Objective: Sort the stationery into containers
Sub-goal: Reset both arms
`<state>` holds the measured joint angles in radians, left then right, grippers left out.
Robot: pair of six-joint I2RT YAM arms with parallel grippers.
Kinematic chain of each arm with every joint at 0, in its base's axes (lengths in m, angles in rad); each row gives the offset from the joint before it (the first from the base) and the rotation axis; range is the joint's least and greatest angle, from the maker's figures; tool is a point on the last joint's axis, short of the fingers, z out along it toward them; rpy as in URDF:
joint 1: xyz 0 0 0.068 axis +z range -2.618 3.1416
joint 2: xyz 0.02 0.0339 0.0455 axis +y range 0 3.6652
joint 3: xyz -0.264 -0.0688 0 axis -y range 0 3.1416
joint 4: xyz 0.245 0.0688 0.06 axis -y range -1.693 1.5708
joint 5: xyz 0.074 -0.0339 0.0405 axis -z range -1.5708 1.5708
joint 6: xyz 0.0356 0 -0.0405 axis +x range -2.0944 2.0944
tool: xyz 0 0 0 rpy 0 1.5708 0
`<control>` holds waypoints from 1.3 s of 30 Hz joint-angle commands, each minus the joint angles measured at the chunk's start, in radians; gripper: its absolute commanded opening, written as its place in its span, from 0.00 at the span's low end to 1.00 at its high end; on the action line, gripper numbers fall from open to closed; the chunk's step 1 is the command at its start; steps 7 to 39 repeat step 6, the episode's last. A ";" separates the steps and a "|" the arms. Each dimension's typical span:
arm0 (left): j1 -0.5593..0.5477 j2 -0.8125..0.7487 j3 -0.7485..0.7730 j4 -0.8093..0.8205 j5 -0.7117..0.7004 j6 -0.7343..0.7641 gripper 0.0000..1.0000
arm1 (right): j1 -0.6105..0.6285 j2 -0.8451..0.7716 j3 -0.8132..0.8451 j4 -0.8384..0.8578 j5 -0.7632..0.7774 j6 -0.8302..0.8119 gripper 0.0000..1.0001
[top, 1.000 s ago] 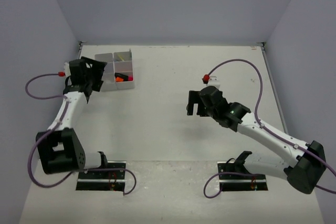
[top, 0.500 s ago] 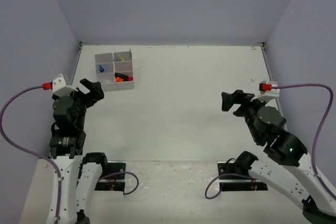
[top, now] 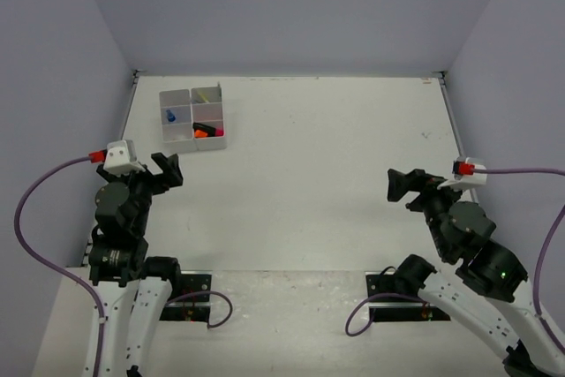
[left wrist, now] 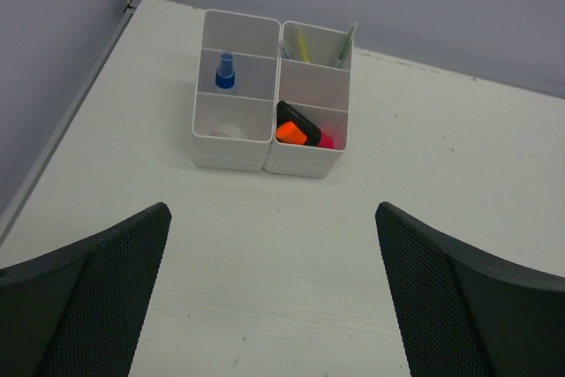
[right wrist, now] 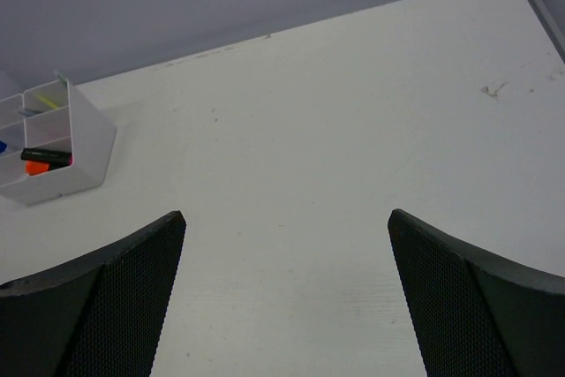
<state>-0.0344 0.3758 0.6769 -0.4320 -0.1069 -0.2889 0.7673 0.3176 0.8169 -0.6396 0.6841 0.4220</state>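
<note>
The white six-compartment tray (top: 188,132) stands at the far left of the table; it also shows in the left wrist view (left wrist: 231,152) and at the left edge of the right wrist view (right wrist: 84,165). In it lie a blue-capped tube (left wrist: 226,71), thin pens (left wrist: 302,45), a clear tape ring (left wrist: 229,131) and black highlighters with orange and pink ends (left wrist: 298,129). My left gripper (top: 166,169) is open and empty, raised near the table's left side, well short of the tray. My right gripper (top: 402,184) is open and empty, raised at the right.
Purple-grey walls enclose the white table on three sides. Purple cables loop from both wrists. The two arm bases (top: 172,293) stand on black plates at the near edge.
Both arms have pulled back toward their bases. The left gripper left the tray and moved nearer; the right gripper moved from the table's middle to the right. Both wrists now sit higher.
</note>
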 commanded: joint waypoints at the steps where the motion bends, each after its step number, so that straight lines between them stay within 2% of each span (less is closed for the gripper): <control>1: -0.010 -0.030 0.000 0.042 0.000 0.039 1.00 | -0.002 0.028 -0.001 -0.018 0.063 0.011 0.99; 39: -0.016 -0.040 -0.005 0.042 -0.002 0.040 1.00 | -0.002 0.043 -0.002 -0.014 0.080 0.016 0.99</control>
